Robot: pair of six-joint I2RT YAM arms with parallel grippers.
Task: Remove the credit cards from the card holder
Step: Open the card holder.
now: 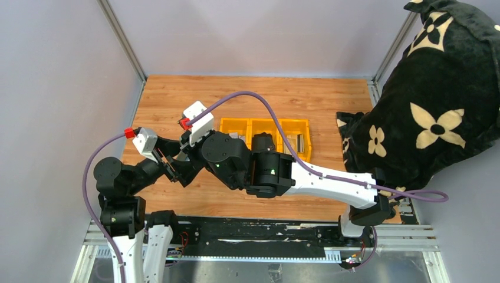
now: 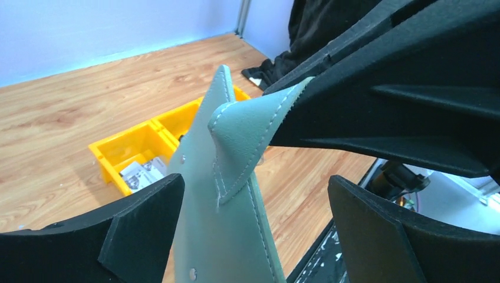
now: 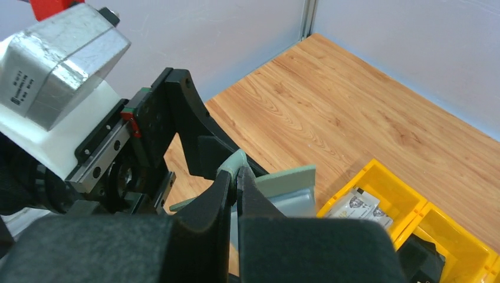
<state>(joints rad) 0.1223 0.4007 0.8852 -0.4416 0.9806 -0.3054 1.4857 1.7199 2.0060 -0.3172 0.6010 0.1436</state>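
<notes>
Pale green card holder (image 2: 227, 194) upright, off the table (image 2: 71, 112). One flap corner pinched in right gripper (image 3: 237, 183), jaws closed tight on it. Lower part standing between the wide-spread fingers of left gripper (image 2: 255, 227), nearer one finger; contact unclear. Yellow bins (image 2: 118, 150) beyond both grippers.

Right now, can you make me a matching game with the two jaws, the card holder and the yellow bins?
Things: 1 left jaws; 2 right jaws; 3 card holder; 4 yellow bins.
States: A resting on the wooden table; B spread wide open; C pale grey-green; D pinched shut on the holder.
Pairs: 1-B; 2-D; 3-C; 4-A.
</notes>
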